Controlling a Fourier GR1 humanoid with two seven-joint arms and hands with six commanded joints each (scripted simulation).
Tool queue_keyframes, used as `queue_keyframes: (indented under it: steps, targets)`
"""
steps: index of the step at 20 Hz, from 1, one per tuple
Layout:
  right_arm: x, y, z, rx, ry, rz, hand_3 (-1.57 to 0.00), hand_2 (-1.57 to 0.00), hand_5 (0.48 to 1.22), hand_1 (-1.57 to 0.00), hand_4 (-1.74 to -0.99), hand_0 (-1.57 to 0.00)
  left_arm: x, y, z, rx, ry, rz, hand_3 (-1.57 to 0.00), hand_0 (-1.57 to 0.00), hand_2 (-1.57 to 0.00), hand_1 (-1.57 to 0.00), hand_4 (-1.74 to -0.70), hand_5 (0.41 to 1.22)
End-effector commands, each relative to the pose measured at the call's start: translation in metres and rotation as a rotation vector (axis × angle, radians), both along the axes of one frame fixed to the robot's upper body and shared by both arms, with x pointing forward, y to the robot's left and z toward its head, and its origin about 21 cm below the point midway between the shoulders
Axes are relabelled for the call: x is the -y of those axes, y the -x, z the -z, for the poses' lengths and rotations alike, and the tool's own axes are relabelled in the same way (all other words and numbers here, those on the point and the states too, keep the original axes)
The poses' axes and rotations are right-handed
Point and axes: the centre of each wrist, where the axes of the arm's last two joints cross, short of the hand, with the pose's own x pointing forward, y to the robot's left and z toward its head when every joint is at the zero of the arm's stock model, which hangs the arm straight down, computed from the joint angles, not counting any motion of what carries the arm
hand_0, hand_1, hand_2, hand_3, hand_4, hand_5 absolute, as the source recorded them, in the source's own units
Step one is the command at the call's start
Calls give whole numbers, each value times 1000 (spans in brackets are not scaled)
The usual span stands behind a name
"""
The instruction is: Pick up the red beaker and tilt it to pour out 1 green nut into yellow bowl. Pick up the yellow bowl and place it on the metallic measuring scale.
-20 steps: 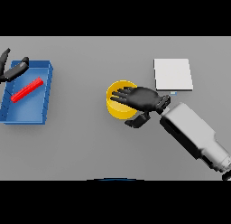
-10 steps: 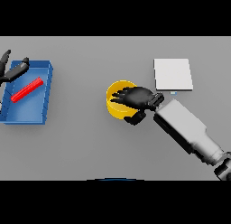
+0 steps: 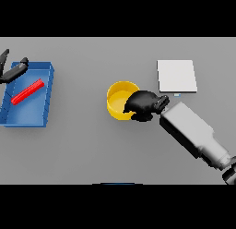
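The yellow bowl (image 3: 119, 98) stands in the middle of the grey table. My right hand (image 3: 142, 104) sits at the bowl's right rim with its fingers curled over that rim. The metallic measuring scale (image 3: 177, 75) lies flat to the right of the bowl, apart from it. A red beaker (image 3: 27, 92) lies on its side in the blue tray (image 3: 42, 118) at the left. My left hand (image 3: 13, 71) shows at the far left edge, above the tray's corner, fingers relaxed and holding nothing. No green nut is visible.
The blue tray takes up the table's left side. My right forearm (image 3: 193, 135) slants from the lower right toward the bowl, just below the scale.
My right hand has stayed at the bowl's right rim and its fingers have curled on the rim. More of the bowl's inside shows now. The left hand has barely moved.
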Motion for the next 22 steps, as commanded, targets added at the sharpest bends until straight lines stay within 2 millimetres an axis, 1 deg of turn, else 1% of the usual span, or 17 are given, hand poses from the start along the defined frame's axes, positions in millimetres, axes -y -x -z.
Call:
queue_keyframes:
  steps: [1, 3, 4, 6, 9, 10, 12, 13, 14, 16, 17, 18, 19, 22]
  targets:
    - [1, 2, -1, -5, 2, 6, -1106, -1287, 1177, -1376, -1674, -1384, 2, 1, 1, 2, 1, 7, 1, 1, 1, 1, -784, 710]
    - [2, 3, -3, -6, -1, 9, -1171, -1330, 1193, -1446, -1698, -1451, 2, 3, 3, -5, 7, 9, 1, 1, 1, 1, -785, 712]
    - [5, 2, -7, -6, -7, 3, -1185, -1353, 1198, -1471, -1707, -1475, 2, 2, 2, -4, 9, 5, 1, 1, 1, 1, -786, 707]
    - [3, 1, -12, 6, -16, 8, -1195, -1387, 1207, -1507, -1719, -1510, 1, 3, 3, -8, 3, 0, 1, 1, 1, 1, -782, 703]
    - [5, -1, -34, 23, -21, 27, -1165, -1447, 1214, -1538, -1730, -1540, 0, 3, 2, -3, -11, 6, 1, 1, 1, 1, -774, 706]
    - [8, 0, -37, 18, -13, 36, -1160, -1459, 1215, -1545, -1732, -1546, -1, 4, 0, -3, -19, 10, 1, 1, 1, 1, -771, 707]
    - [14, -1, -48, 46, -4, 60, -1153, -1491, 1217, -1554, -1735, -1555, 2, 3, 1, -1, -7, 13, 1, 1, 1, 1, -776, 702]
    - [16, 1, -56, 58, -4, 62, -1204, -1451, 1218, -1558, -1736, -1558, 2, 1, -3, -2, -3, 5, 1, 1, 1, 1, -780, 702]
    - [17, 3, -60, 75, -3, 75, -1215, -1433, 1219, -1560, -1737, -1561, 4, -1, -2, -2, 7, 8, 1, 1, 1, 1, -782, 702]
    - [21, 7, -64, 88, 5, 94, -1191, -1471, 1219, -1564, -1739, -1564, 1, 1, 2, -2, 27, 7, 1, 1, 1, 1, -793, 702]
    - [22, 10, -63, 92, 9, 98, -1182, -1491, 1219, -1566, -1739, -1566, -1, 1, 3, 1, 31, 9, 1, 1, 1, 1, -798, 702]
    - [26, 12, -64, 98, 0, 101, -1179, -1507, 1219, -1567, -1739, -1567, -1, 3, 2, 3, 28, 12, 1, 1, 1, 1, -799, 704]
    - [31, 9, -71, 102, -3, 129, -1179, -1520, 1219, -1567, -1740, -1520, 1, 3, 1, 10, 34, 14, 1, 1, 1, 1, -800, 704]
    - [44, 0, -80, 154, 1, 191, -1183, -1487, 1220, -1569, -1740, -1545, 2, 4, -4, 0, 45, 5, 1, 1, 1, 1, -820, 717]
